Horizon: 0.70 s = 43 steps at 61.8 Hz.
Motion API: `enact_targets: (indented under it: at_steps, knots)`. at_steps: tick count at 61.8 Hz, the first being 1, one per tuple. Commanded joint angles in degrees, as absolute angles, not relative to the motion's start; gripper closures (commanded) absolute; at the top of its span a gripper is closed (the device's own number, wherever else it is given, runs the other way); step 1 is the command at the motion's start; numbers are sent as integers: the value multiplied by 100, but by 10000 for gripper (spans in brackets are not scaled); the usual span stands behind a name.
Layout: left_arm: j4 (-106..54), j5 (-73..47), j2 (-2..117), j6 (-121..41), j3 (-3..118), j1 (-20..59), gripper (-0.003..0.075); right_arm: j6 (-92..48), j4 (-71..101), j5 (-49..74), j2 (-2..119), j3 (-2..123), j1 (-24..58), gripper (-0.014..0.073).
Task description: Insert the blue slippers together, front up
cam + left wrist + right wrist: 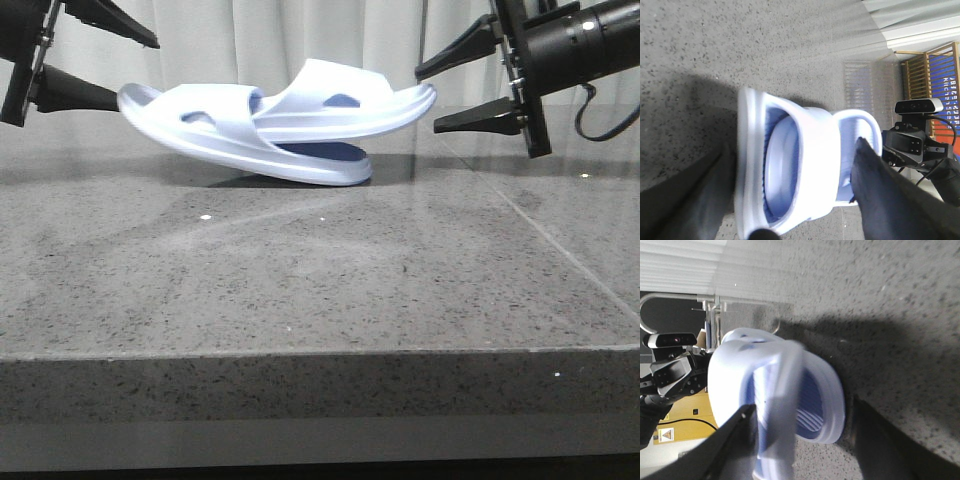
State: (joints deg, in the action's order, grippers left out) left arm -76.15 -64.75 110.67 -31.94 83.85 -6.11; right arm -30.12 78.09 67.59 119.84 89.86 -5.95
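The two blue slippers (285,130) lie pushed into one another near the far side of the grey speckled counter (300,290), forming a shallow X in the front view: one slants from a raised end at the left down to the counter, the other rises toward the right, its tip lifted. Only the low middle-right part of the pair seems to touch the surface, with a dark shadow beneath. The left end effector (105,68) sits at the left end of the pair, its two black fingers spread apart with the slipper's raised end just beside the lower finger; whether they touch cannot be told from here. The right end effector (455,88) is likewise spread wide at the right end, the lifted tip lying between its fingers without a clear grip. The left wrist view adds what the front view hides: looking along the pair (800,170), the strap opening of the nearer slipper shows with the other slipper passed through it, and the dark fingers (880,195) stand apart on either side of the pair. The right wrist view shows the ribbed darker blue footbed (805,405) and the opposite arm's camera (672,340) beyond the slippers (775,390).
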Motion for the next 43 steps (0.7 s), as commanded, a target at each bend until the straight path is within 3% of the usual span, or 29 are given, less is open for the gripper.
enact_targets:
  at_steps: [1,10,32,38,43]
  knots:
    - [-7975,-6773,10739,-3226,8531,-696,202,-3056,8105,7196,11584,9114,-728,150]
    - [-7795,-6952,10739,-3226,8531,-867,122,-3056,7975,7171,11530,9118,-791,150]
    - [-7293,-7271,10583,-3226,8531,-1492,124,-2541,6202,7140,11337,9956,-819,155]
    - [-7075,-7241,10439,-3226,8531,-1574,179,-2494,5743,7035,11200,10154,-819,157]
    - [-6848,-7151,10308,-3228,8531,-1599,281,-2482,5343,6904,11005,10191,-812,165]
